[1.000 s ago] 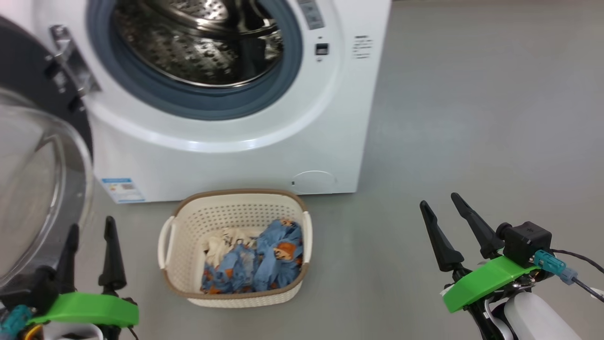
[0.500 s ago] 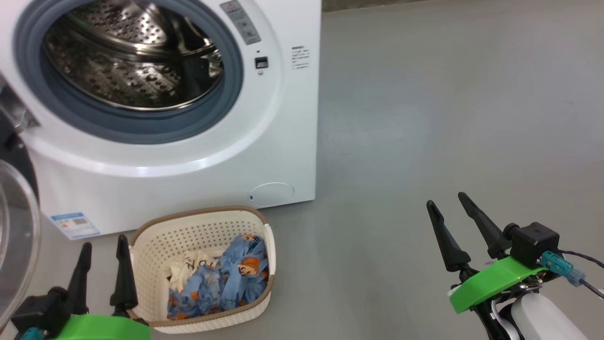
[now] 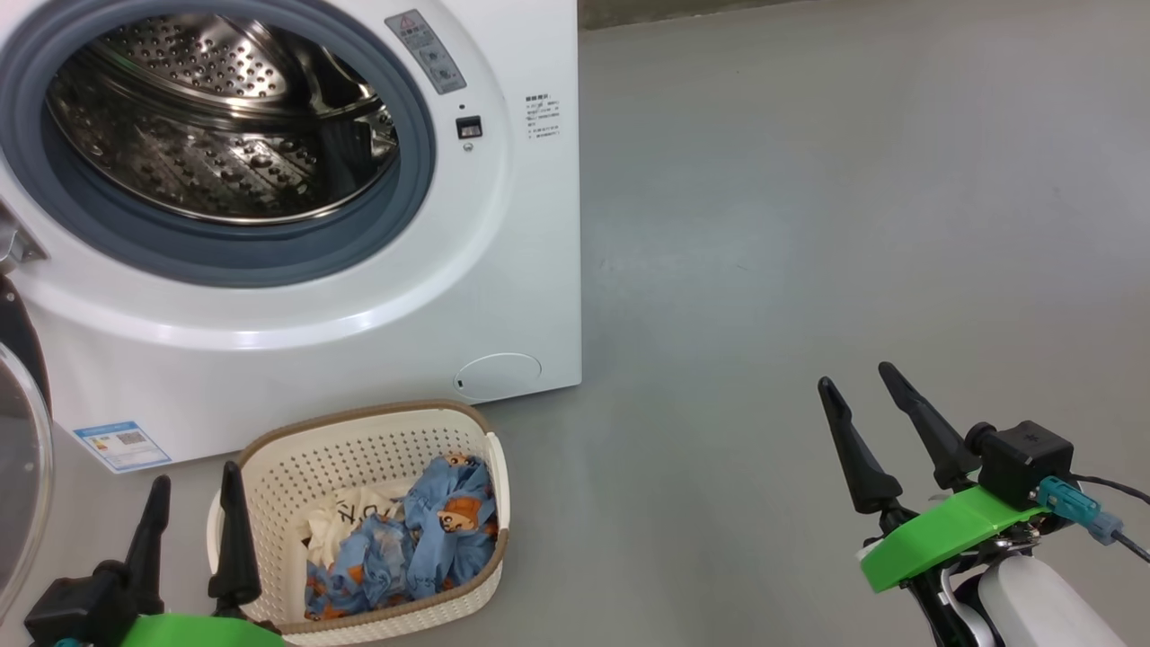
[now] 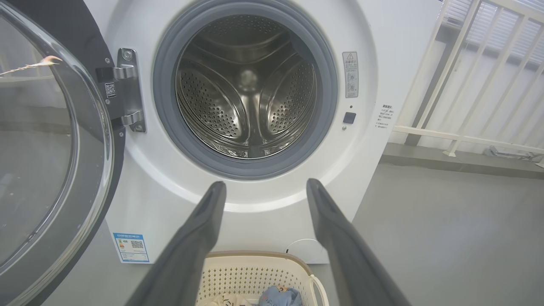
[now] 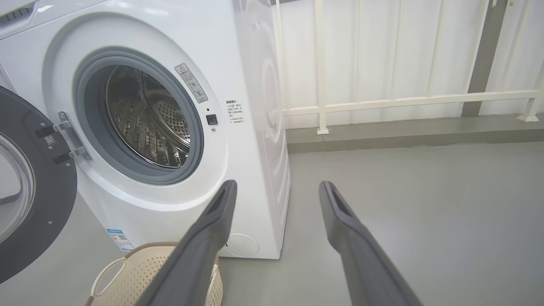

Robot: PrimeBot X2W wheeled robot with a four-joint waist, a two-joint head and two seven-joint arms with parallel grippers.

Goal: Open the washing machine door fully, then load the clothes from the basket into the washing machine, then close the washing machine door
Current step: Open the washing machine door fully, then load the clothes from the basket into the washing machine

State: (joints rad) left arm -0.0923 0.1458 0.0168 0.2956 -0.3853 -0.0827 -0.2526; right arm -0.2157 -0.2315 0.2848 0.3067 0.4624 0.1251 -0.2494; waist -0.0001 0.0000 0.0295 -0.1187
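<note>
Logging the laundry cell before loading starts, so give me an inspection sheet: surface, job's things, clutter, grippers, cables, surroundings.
Surface: smooth grey floor, nothing spilled seen.
Job's things: white front-loading washing machine, perforated steel drum looks empty; glossy black round door with clear glass window swung open; cream perforated plastic basket with brown rim in front of the machine, holding blue bear-print and cream clothes.
Clutter: nothing seen.
Grippers: left gripper open, empty, by the basket; right gripper open, empty, over bare floor.
Cables: black cable with teal connector at the right wrist.
Surroundings: white metal railing beyond the machine.
</note>
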